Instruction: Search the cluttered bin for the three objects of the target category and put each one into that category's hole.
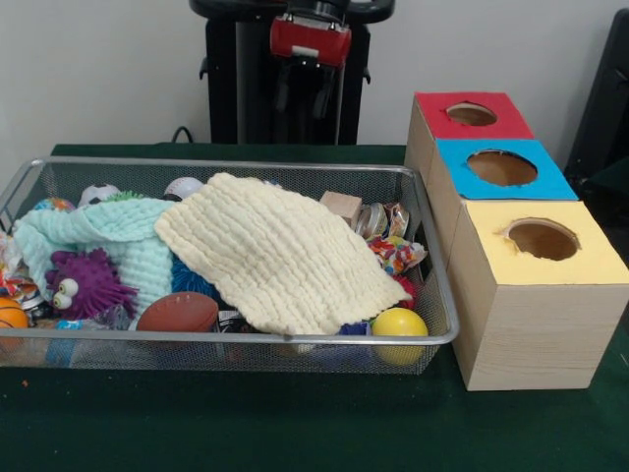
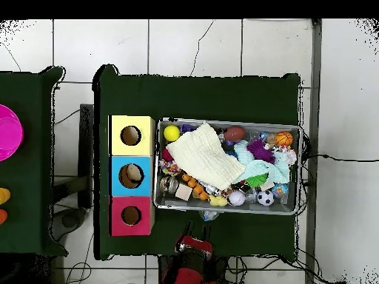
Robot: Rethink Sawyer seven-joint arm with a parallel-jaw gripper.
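The silver wire-mesh bin (image 1: 246, 163) stands on the green table, full of clutter; it also shows in the overhead view (image 2: 298, 170). A cream cloth (image 1: 275, 256) covers its middle and a mint cloth (image 1: 118, 231) lies beside it. Around them I see a purple fuzzy toy (image 1: 84, 280), a brown football (image 1: 177, 313), a yellow ball (image 1: 399, 324), a wooden block (image 1: 341, 206) and a soccer ball (image 1: 98, 194). The gripper (image 1: 307, 98) hangs drawn back behind the bin, above the table's far edge, holding nothing that I can see. The arm's red part shows in the overhead view (image 2: 194, 248).
Three wooden boxes stand in a row right of the bin, each with a round hole on top: red (image 1: 432, 106), blue (image 1: 454, 162), yellow (image 1: 491, 246). In the overhead view a pale thing lies inside the blue box's hole (image 2: 132, 175). A second table (image 2: 22, 163) stands apart.
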